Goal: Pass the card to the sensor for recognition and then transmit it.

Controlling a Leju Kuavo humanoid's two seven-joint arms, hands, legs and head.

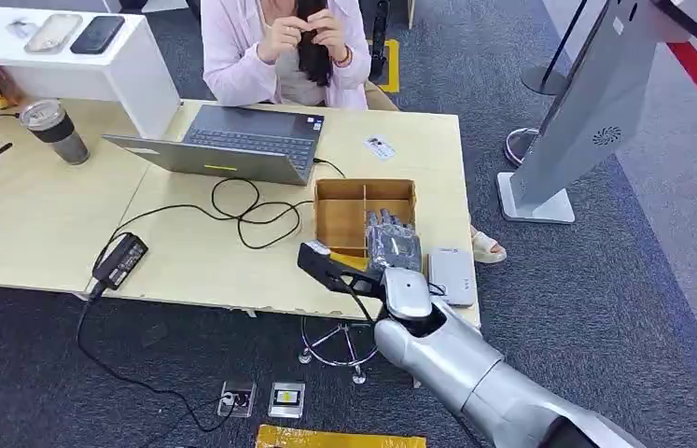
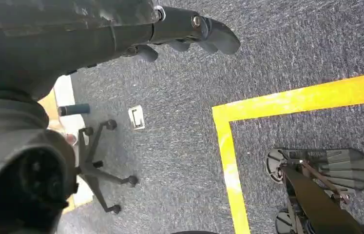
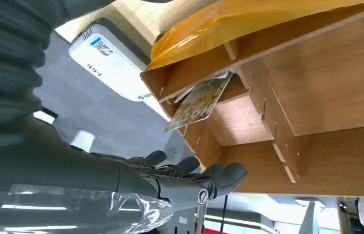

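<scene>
We see the right arm (image 1: 475,369) reaching fwd from the lower right over the table's near edge, with the right hand (image 1: 393,245) stretched flat, palm down, above the near right part of the wooden box (image 1: 364,214). In the right wrist view its fingers (image 3: 180,168) lie out straight & apart w/ nothing between them, so the hand is released, just beside the box wall but we can't tell if it touches. The left hand (image 2: 189,31) hangs low over the carpet (image 2: 180,146), fingers loosely extended, holding nothing. The box is split by thin dividers into compartments; the card (image 3: 199,101), printed w/ a colourful picture, leans tilted in one compartment on the side near the white reader, its edge poking past the box rim. Something yellow shows next to that compartment in the wrist view; we can't tell whether it sits in or on the box. The white sensor (image 1: 451,276) lies flat on the table (image 1: 46,224) just right of the box, beside the hand. Further back there's a laptop (image 1: 232,142), open, w/ a black cable (image 1: 242,210) looping across the table to a power brick (image 1: 120,259) at the near edge. A small card-like item (image 1: 379,147) lies behind the box. A tumbler (image 1: 55,131) stands at the left. A person (image 1: 288,47) sits behind the laptop, both hands raised. A grey kiosk (image 1: 587,103) stands on the floor to the right, well apart from the table.
</scene>
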